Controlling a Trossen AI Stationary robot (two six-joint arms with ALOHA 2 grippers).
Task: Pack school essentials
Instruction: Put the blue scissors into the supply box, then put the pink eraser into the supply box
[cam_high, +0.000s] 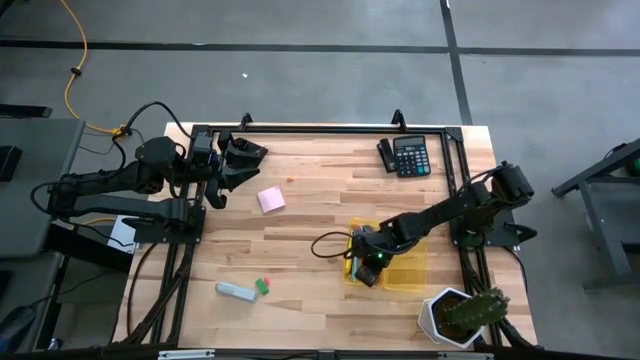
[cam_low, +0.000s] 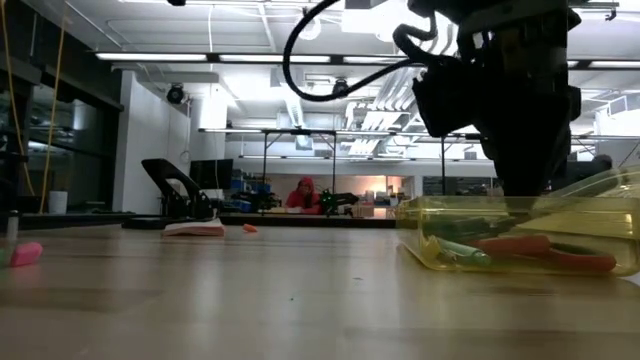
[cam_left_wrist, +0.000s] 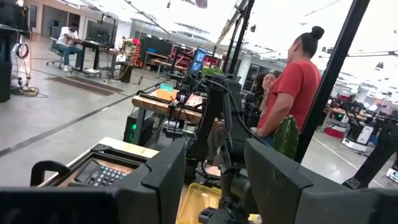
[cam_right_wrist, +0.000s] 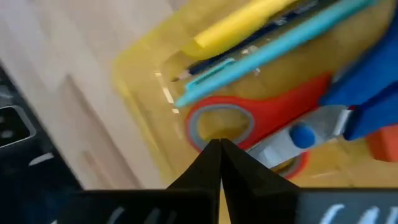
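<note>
A clear yellow box (cam_high: 412, 272) stands on the table's near right part. In it lie red-handled scissors (cam_right_wrist: 273, 112), blue-handled scissors (cam_right_wrist: 367, 99), a yellow marker (cam_right_wrist: 242, 22), a teal pen (cam_right_wrist: 280, 50) and a thin pencil (cam_right_wrist: 205, 63). My right gripper (cam_right_wrist: 219, 144) is shut and slants down into the box's left end (cam_high: 366, 268), its tips at the red scissors' handle ring. A pink sticky-note pad (cam_high: 271, 200) lies flat at mid-table. A small green eraser (cam_high: 263, 286) lies near the front edge. My left gripper (cam_high: 232, 165) waits, open and raised, at the far left. My right gripper's shut fingertips stand at the rim of the red scissors' handle ring (cam_right_wrist: 199, 134), coming from above and slanting down. Nothing shows between the fingers. Whether the tips touch the ring or the box floor, I cannot tell.
A pale bluish oblong thing (cam_high: 236, 290) lies beside the eraser. A calculator (cam_high: 408, 155) and a dark stapler-like thing (cam_high: 386, 155) sit at the far right. A potted cactus (cam_high: 462, 315) stands at the near right corner. People show in the room beyond.
</note>
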